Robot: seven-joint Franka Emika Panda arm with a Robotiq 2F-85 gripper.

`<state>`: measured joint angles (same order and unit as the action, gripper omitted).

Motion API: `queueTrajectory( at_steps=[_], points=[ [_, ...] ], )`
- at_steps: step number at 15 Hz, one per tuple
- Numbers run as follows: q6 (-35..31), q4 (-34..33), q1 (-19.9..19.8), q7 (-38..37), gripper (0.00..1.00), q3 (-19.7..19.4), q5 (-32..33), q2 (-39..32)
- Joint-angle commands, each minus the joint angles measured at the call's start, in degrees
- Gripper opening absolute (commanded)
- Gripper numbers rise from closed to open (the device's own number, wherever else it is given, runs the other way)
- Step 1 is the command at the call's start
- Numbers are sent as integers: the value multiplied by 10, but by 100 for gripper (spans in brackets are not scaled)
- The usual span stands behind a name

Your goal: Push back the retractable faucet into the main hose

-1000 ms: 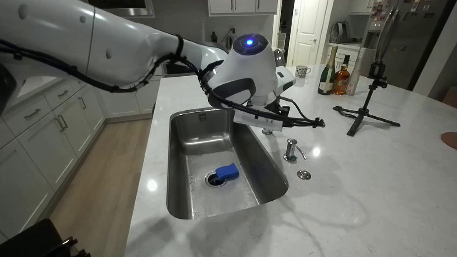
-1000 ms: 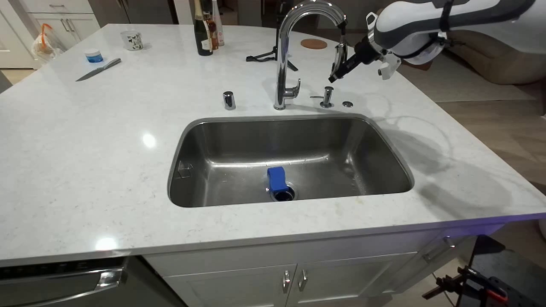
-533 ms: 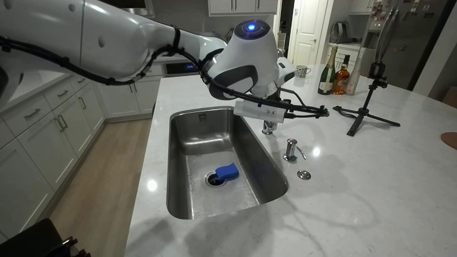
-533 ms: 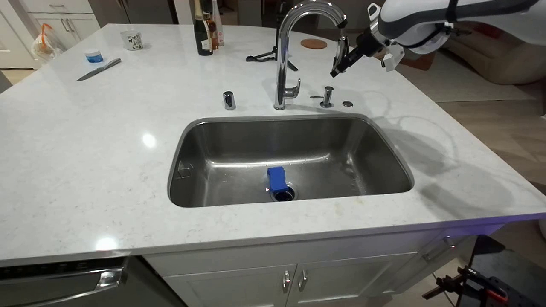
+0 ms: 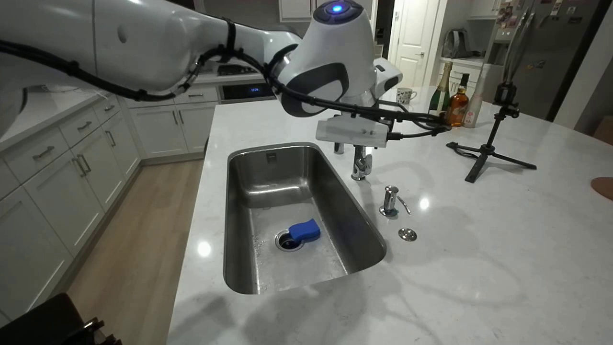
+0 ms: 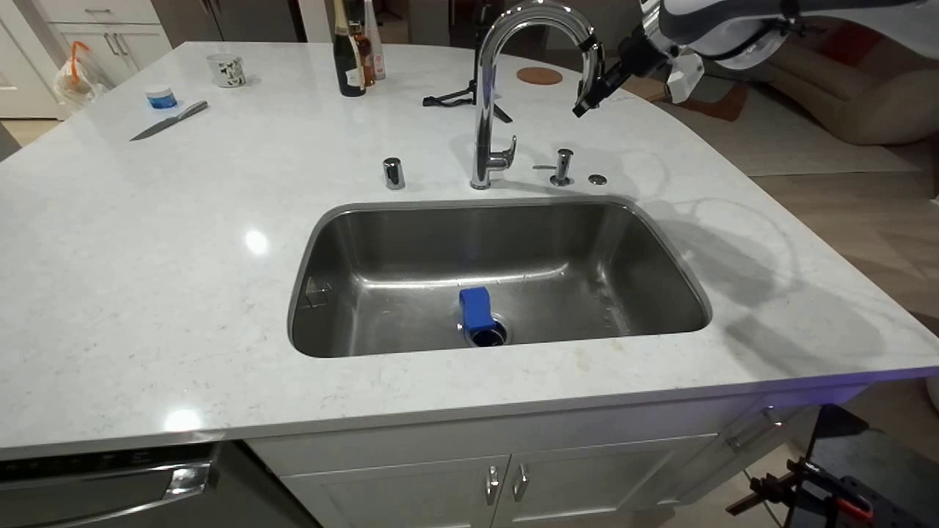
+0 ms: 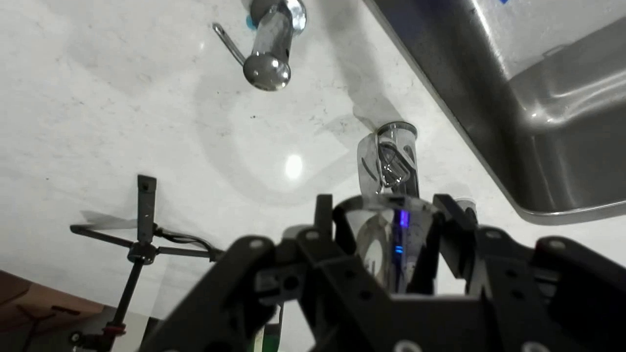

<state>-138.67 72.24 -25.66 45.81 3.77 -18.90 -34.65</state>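
Observation:
The retractable faucet [image 6: 590, 66], a short silvery spray head, hangs at the end of the main hose. It fills the gap between my fingers in the wrist view [image 7: 379, 244]. My gripper [image 6: 583, 108] is shut on it from the side, tilted downward; its fingertips also show in the wrist view [image 7: 384, 205]. The main hose [image 6: 485, 110] is the tall chrome neck, curved over at the top. The head's top now meets the neck's dark-banded end, with no hose showing between; whether it is fully seated I cannot tell. In an exterior view the arm hides all but the neck's base [image 5: 359, 165].
A steel sink [image 6: 506, 220] holds a blue sponge [image 6: 477, 308] by the drain. A soap dispenser [image 6: 563, 167] and a small chrome cap [image 6: 394, 173] stand near the neck. A black tripod [image 5: 487, 148], bottles [image 5: 459, 103] and a mug [image 5: 405, 96] stand farther off.
My gripper has risen with the spray head in it. The bare hose that showed between the head and the neck's end has gone from sight.

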Motion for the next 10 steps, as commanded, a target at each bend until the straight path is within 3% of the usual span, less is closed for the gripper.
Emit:
queueTrajectory(
  at_steps=[1,4,5,6,9,10],
  points=[
    [38,-30,22,-37,27,-16,28,13],
    [57,-39,28,-51,27,-22,46,13],
    [59,-36,29,-53,77,-23,51,14],
    [64,-40,33,-59,80,-26,57,13],
    [79,-65,48,-86,99,-33,77,9],
    [88,-74,54,-101,100,-39,88,9]
  ],
)
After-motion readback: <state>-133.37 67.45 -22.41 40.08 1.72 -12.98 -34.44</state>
